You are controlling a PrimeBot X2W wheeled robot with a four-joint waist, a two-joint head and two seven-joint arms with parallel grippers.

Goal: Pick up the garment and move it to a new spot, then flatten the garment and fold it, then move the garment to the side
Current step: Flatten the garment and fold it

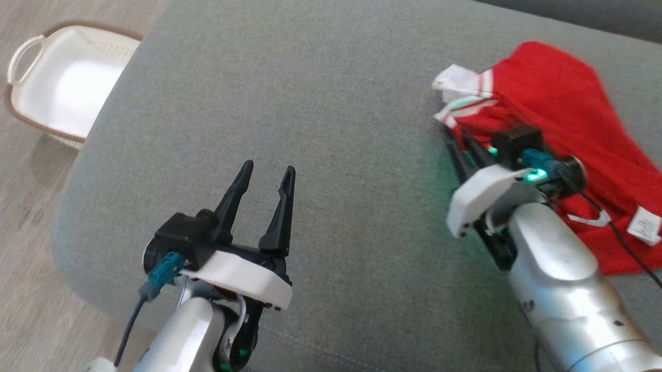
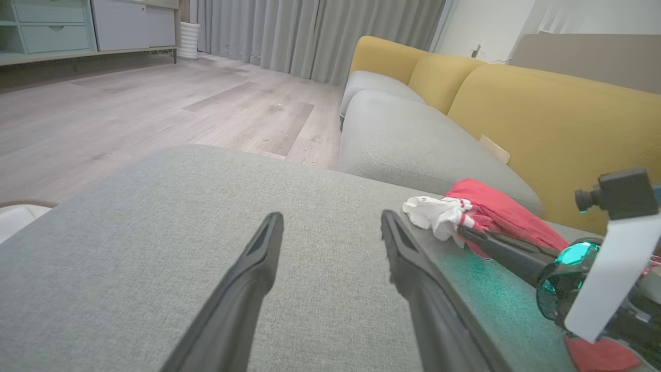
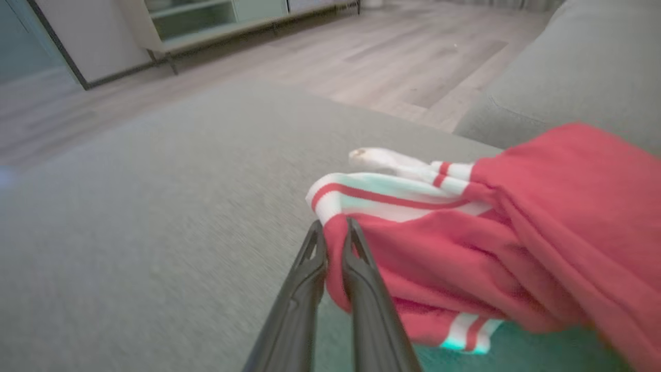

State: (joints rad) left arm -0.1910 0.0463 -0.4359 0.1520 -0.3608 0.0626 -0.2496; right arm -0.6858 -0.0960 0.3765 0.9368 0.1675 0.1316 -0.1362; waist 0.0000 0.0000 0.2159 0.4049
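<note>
The garment is a red top with white and red striped trim, lying rumpled at the right of the grey cushion. My right gripper is shut on the garment, pinching a fold of red cloth just below the striped edge; in the head view its fingers reach under the left edge of the cloth. My left gripper is open over bare cushion at the lower left, well clear of the garment, nothing between its fingers.
A white basket with a brown rim stands on the wood floor left of the cushion. A yellow-backed sofa with grey seats lies beyond the cushion. A white label shows on the garment's near right part.
</note>
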